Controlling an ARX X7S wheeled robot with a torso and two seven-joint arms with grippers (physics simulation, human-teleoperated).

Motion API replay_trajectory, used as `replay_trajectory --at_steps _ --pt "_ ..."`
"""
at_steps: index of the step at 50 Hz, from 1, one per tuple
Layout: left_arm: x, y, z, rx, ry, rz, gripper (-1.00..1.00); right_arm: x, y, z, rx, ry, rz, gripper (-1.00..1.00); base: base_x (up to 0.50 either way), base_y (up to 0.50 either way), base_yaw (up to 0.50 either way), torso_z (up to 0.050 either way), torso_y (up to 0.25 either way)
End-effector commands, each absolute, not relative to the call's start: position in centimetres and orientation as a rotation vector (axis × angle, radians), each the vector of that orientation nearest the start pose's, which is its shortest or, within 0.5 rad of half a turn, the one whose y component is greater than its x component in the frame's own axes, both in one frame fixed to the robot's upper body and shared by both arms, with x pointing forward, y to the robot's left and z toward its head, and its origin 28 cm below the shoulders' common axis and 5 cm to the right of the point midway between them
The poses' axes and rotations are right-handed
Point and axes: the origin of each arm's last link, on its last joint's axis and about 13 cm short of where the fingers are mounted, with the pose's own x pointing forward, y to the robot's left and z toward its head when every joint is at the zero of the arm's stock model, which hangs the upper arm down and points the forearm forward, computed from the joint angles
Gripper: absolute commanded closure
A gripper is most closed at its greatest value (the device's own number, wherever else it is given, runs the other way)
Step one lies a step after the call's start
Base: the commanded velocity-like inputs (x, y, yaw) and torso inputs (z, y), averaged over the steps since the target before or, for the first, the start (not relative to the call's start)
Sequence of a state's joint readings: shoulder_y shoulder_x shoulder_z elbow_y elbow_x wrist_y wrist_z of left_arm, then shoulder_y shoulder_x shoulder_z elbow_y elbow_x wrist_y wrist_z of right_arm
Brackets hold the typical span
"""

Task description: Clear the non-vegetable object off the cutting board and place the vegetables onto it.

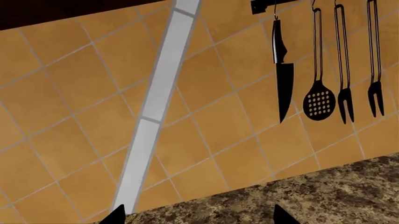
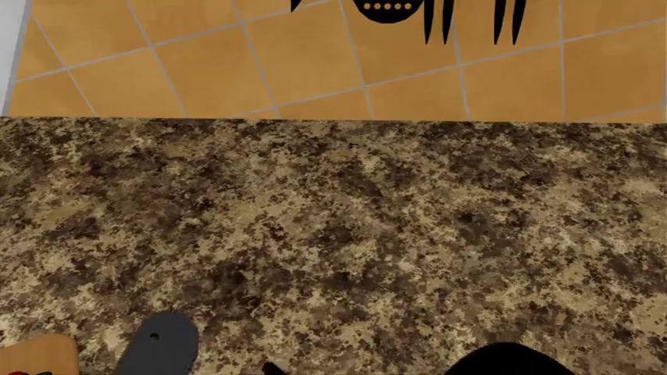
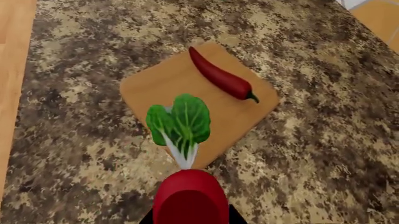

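In the right wrist view the tan cutting board lies on the speckled counter with the red chili resting on it near one edge. My right gripper is shut on the round red radish, dark fingers on either side of it. The radish's green leaves reach over the board's edge. My left gripper is open over bare counter, facing the tiled wall, with nothing between its fingertips. One corner of the board shows in the head view. No non-vegetable object is in view on the board.
A knife, a slotted spoon and two forks hang on the orange tiled wall behind the counter. A grey rounded arm part sits beside the board corner. A wooden strip borders the counter.
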State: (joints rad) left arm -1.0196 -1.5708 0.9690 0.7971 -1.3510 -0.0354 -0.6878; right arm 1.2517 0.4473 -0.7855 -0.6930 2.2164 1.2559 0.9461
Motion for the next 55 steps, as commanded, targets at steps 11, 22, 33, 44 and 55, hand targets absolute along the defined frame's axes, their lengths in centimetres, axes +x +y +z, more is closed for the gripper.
replay_trajectory --at_steps 11,22,33,44,55 --pt "16.2 30.0 26.6 0.202 -0.196 -0.137 -1.0 19.2 -3.0 25.9 -0.466 0.316 1.218 1.0 0.05 0.0 -0.01 0.0 0.0" --pt "16.2 29.9 26.7 0.203 -0.198 -0.13 -1.0 20.8 -1.9 25.5 -0.465 0.325 1.243 1.0 0.05 0.0 -0.01 0.0 0.0" --pt "16.3 30.1 26.8 0.202 -0.2 -0.128 -1.0 22.4 -0.5 25.4 -0.459 0.327 1.273 1.0 0.05 0.0 -0.01 0.0 0.0" --pt "16.4 30.2 26.8 0.203 -0.201 -0.12 -1.0 22.8 1.0 25.3 -0.454 0.32 1.321 1.0 0.05 0.0 -0.01 0.0 0.0" --pt "16.4 30.1 26.6 0.206 -0.2 -0.115 -1.0 23.8 2.2 24.6 -0.418 0.322 1.339 1.0 0.05 0.0 -0.01 0.0 0.0"
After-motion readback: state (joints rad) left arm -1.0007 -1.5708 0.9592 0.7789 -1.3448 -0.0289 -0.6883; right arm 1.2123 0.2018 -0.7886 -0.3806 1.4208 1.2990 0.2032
